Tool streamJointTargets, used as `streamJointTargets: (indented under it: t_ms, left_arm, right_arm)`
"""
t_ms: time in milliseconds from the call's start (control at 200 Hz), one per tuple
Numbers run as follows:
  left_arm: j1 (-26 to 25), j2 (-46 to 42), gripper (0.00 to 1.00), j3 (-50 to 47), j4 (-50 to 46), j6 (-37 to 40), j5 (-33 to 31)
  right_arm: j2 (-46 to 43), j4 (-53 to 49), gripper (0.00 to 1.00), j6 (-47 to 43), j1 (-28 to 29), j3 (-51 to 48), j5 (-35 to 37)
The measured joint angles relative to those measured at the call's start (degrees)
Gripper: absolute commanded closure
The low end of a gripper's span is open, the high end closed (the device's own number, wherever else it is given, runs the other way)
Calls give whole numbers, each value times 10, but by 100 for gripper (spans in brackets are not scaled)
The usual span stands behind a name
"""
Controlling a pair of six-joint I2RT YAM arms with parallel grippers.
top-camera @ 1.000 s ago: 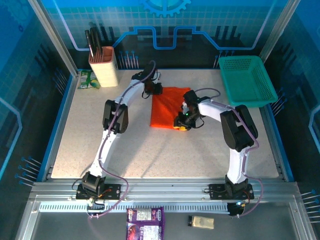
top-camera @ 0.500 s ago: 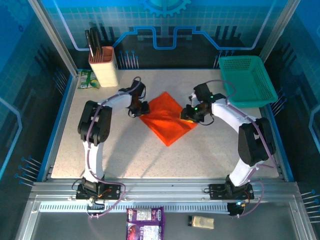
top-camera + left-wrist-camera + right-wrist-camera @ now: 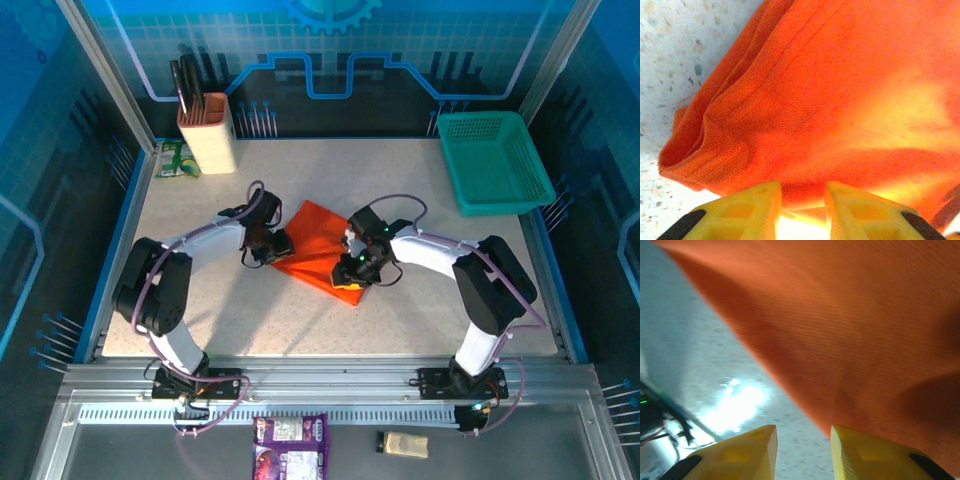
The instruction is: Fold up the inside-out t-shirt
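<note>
Overhead view of my two-arm rig at a pale speckled desk [image 3: 300, 320]. The inside-out t-shirt [image 3: 318, 245], bright orange and plain, lies near the middle of the desk. It is gathered into a compact, roughly diamond-shaped bundle with one corner pointing away from me.

The left arm curls in low from the left. The left gripper [image 3: 277, 246] sits at the bundle's left edge, touching the cloth. The right arm reaches in from the right, and the right gripper [image 3: 352, 280] is at the bundle's near corner, where a bit of yellow finger shows over the orange.

On the left wrist camera, the t-shirt [image 3: 840, 100] shows stacked folded edges and a stitched seam, with bare desk [image 3: 670, 40] to the left. The left gripper [image 3: 802, 192] has its yellow jaws slightly apart with cloth right at the tips. I cannot tell whether they pinch it.

On the right wrist camera, the t-shirt [image 3: 865, 330] covers the upper right and casts a shadow on the desk [image 3: 700, 350]. The right gripper [image 3: 804, 435] also has its jaws slightly apart. Desk shows through the gap and the cloth edge meets one tip. I cannot tell whether it has a hold.

A teal mesh basket [image 3: 497, 160] stands at the far right corner, well apart from the shirt. A tan knife block [image 3: 208, 135] stands at the far left, with a green packet [image 3: 176, 158] just beside it.
</note>
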Motion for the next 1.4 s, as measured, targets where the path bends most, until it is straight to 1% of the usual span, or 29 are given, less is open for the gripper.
streamJointTargets:
  t_ms: [145,335,410,545,620,700,811,921,1006,1106,1221,1401]
  left_arm:
    - [0,-6,71,22,-11,9,-6]
    - [-7,37,72,78,-25,27,4]
    - [-19,51,74,83,-26,33,10]
    - [-46,64,78,80,-32,37,19]
    - [-58,64,80,72,-31,35,25]
    - [-71,64,81,55,-28,34,27]
    - [-88,53,82,21,-26,21,28]
    - [-104,30,85,-5,-24,5,28]
    - [-110,11,88,-21,-17,2,28]
    - [-111,7,90,-36,-10,-5,22]
    - [-111,9,91,-59,-10,-10,2]
    - [-111,6,92,-70,-2,-10,0]
  right_arm:
    - [0,-5,66,-3,-3,-43,30]
    - [-35,-24,66,-21,-13,-70,65]
    - [-53,-51,67,-28,-23,-80,94]
    - [-68,-119,67,-33,-33,-73,168]
    - [-73,-147,67,-33,-33,-61,187]
    - [-86,-153,67,-33,-31,-44,181]
    - [-107,-118,67,-26,-31,-39,129]
    - [-97,-79,67,-15,-30,-39,77]
    - [-81,-54,68,-11,-30,-43,58]
    - [-64,-35,68,-10,-33,-62,57]
    - [-48,-51,69,-13,-39,-80,87]
    - [-53,-57,69,-20,-40,-81,106]
